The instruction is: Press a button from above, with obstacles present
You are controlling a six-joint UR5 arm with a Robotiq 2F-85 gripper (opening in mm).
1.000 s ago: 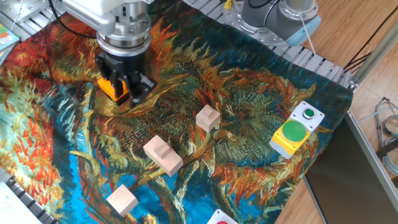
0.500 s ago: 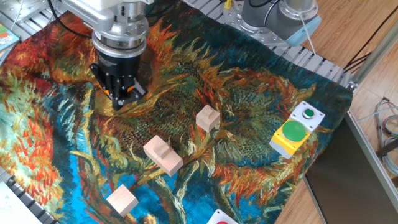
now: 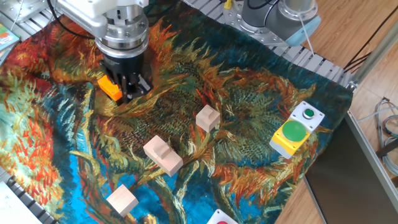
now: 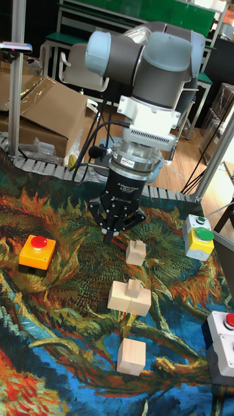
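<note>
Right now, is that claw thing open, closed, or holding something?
Gripper: holding nothing; whether it is open or closed cannot be told from these views.

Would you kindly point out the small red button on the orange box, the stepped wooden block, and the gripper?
Small red button on orange box point(image 4: 39, 242), tall fixed view, button cap.
Stepped pale wooden block point(image 4: 129, 298), tall fixed view, front face.
Gripper point(image 4: 108, 234), tall fixed view, between fingertips.
</note>
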